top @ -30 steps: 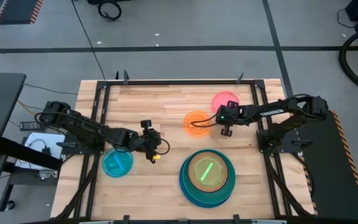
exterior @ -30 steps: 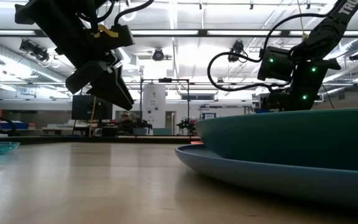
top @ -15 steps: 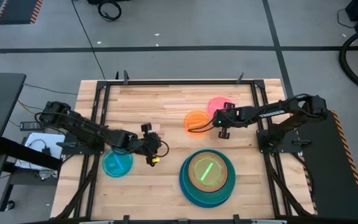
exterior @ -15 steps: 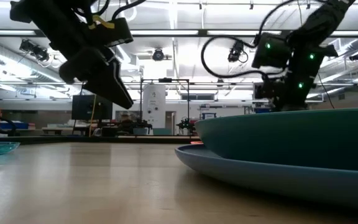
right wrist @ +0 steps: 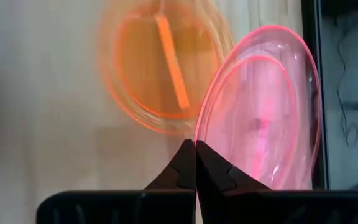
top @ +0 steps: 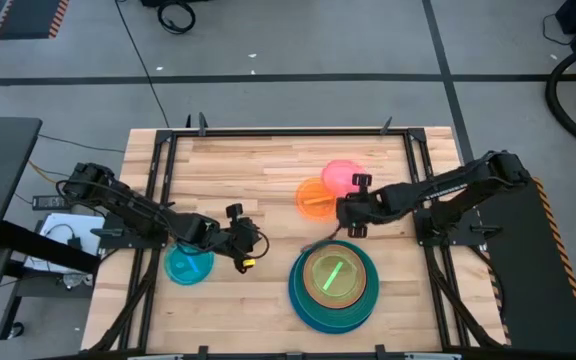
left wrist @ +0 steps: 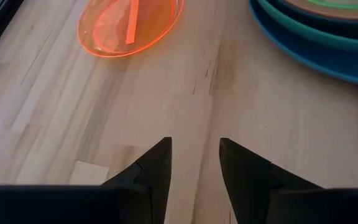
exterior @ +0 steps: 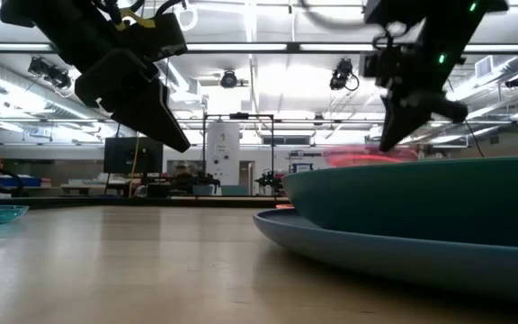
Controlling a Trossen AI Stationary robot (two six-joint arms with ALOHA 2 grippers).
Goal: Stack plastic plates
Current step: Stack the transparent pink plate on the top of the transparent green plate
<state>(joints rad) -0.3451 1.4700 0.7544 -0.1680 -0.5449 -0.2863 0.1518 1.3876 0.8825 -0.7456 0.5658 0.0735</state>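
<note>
Right gripper (right wrist: 195, 163) pinching pink plate (top: 340, 176), being carried from the far-right corner toward near-edge stack (top: 334, 285) | left gripper (left wrist: 194, 163) spread, nearly still

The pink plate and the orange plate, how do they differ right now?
The pink plate is pinched at its rim by the shut right gripper, while the orange plate lies free with nothing gripping it. The pink plate is lifted and tilted, showing above the big stack's rim in the low view; the orange plate lies flat on the table. Seen from above, the pink plate overlaps the orange plate's edge. Both are small, round and translucent.
</note>
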